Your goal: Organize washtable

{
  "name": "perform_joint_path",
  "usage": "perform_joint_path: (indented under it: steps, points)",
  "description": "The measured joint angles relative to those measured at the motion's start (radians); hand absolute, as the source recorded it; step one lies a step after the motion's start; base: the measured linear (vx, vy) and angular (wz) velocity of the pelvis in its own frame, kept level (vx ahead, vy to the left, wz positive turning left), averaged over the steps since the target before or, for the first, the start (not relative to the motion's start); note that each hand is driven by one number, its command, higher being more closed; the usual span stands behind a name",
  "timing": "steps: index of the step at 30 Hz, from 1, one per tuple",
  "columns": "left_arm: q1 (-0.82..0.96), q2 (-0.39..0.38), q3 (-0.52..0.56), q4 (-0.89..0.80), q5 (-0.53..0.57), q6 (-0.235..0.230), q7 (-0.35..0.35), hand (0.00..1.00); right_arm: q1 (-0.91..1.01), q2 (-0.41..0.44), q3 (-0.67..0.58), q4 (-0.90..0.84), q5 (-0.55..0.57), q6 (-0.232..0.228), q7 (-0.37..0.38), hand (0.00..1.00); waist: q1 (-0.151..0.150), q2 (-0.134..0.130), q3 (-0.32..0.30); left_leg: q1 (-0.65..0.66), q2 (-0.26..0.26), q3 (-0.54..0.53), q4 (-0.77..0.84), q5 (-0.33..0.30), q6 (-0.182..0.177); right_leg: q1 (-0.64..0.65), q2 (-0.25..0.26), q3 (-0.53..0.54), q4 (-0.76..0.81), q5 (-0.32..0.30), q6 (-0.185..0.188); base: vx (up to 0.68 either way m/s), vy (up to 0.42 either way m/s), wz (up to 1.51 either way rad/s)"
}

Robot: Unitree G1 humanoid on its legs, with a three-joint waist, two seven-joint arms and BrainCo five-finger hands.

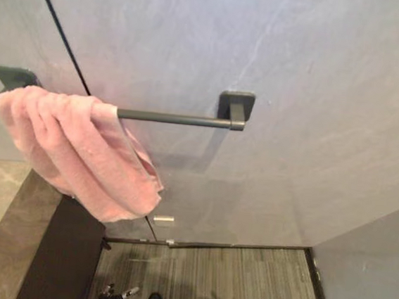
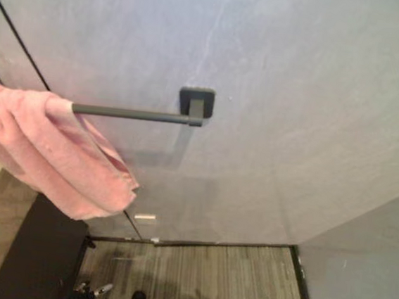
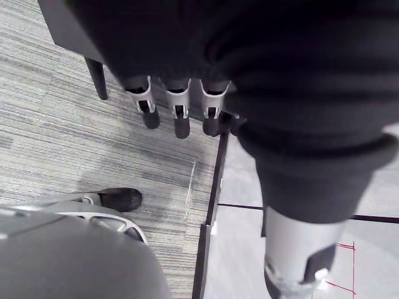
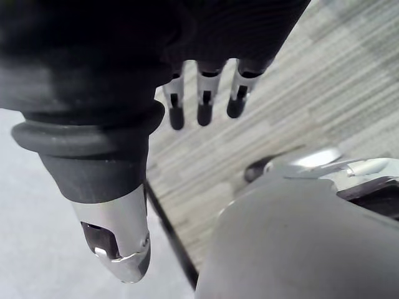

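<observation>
The bunched pink terry towel (image 1: pixel 79 152) hangs at the left end of the horizontal dark metal wall bar (image 1: pixel 174 118), well above both hands: the left hand (image 3: pixel 181 113) looks nearer, the right hand (image 4: pixel 204 103) is equally low, and both have loosely straight, empty fingers.

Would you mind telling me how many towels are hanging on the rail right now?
1. The pink towel is bunched over the left end of the dark rail on the grey wall; the rest of the rail is bare.
</observation>
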Motion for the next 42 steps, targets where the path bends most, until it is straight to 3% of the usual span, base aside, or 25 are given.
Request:
perform_joint_path:
  steps: [6, 29, 42]
  points:
    - [0.005, -0.005, -0.021, 0.007, 0.011, 0.001, -0.002, 0.0, -0.008, -0.015, 0.005, 0.022, -0.023, 0.002, 0.0, 0.0, -0.001, 0.019, -0.003, 0.012, 0.001, 0.009, -0.008, 0.0, -0.001, 0.008, 0.002, 0.009, -0.009, 0.002, 0.003, -0.04, -0.007, -0.05]
    - [0.005, 0.002, -0.022, 0.027, 0.036, 0.0, -0.021, 0.0, -0.028, -0.026, 0.05, 0.04, -0.084, 0.004, 0.0, 0.0, -0.002, 0.013, -0.004, 0.034, -0.001, 0.005, -0.009, 0.0, -0.001, 0.051, 0.001, 0.005, -0.055, 0.028, 0.004, -0.01, -0.004, -0.02]
    - [0.004, 0.003, -0.026, 0.027, 0.036, 0.0, -0.023, 0.0, -0.026, -0.027, 0.033, 0.041, -0.058, 0.004, 0.007, 0.0, -0.002, 0.014, -0.004, 0.016, -0.001, -0.01, -0.008, -0.001, -0.001, 0.046, 0.001, -0.01, -0.064, 0.028, 0.005, 0.0, 0.0, 0.03]
